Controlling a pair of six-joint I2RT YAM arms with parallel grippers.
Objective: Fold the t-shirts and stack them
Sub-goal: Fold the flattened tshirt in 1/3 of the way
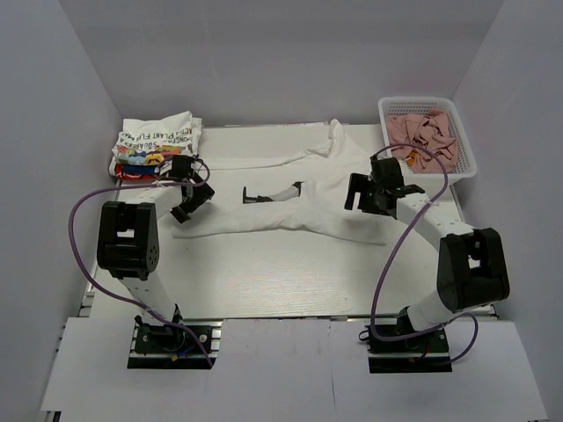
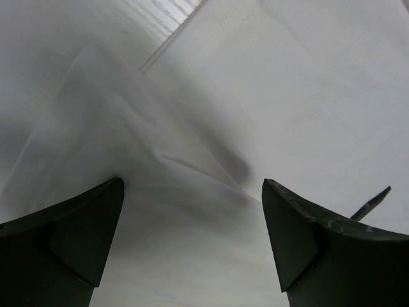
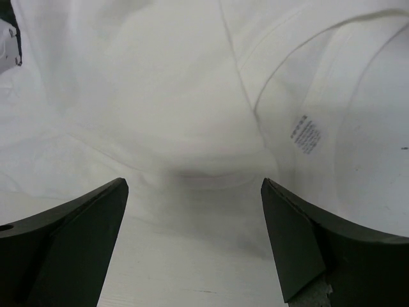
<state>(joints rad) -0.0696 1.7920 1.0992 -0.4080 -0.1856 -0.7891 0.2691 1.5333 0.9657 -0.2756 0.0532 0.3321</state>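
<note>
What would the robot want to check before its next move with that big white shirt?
1. left gripper open and empty: ok.
2. right gripper open and empty: ok.
3. white t-shirt spread flat: not ok, it lies bunched and creased.
4. folded stack tidy at the far left corner: ok.
5. Either gripper touching the fabric: cannot tell.

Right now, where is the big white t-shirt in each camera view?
Top external: the white t-shirt lies spread across the middle of the table.
Left wrist: its rumpled edge fills the left and centre.
Right wrist: it fills most of the frame, neck label at right.
Shared landmark: the bare white table beside the shirt.
</note>
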